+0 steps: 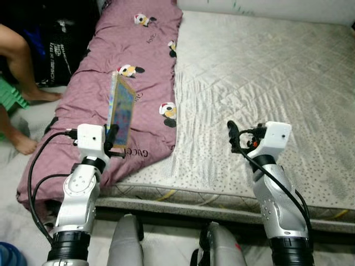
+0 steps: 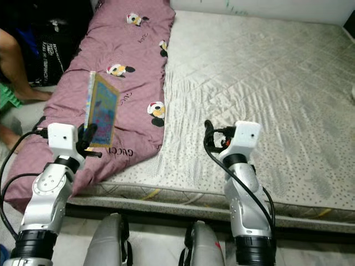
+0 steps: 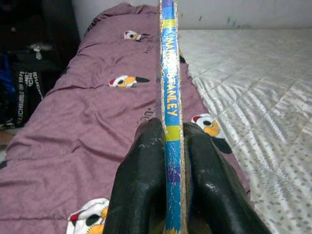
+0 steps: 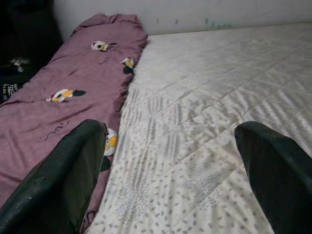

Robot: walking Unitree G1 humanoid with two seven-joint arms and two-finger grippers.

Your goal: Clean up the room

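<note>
A thin colourful book [image 1: 122,109] stands upright above the purple blanket [image 1: 138,50], held by its lower edge. My left gripper [image 1: 111,136] is shut on it; in the left wrist view the blue spine [image 3: 169,97] runs up between the two black fingers [image 3: 141,185]. My right gripper [image 1: 236,136] is open over the front part of the bare grey mattress [image 1: 266,72], with nothing between its fingers [image 4: 63,180].
The blanket with cartoon prints covers the left strip of the mattress and hangs over its front corner. A person's bare legs [image 1: 22,61] are on the floor at the left, beside dark bags [image 1: 61,39]. A wall runs behind the bed.
</note>
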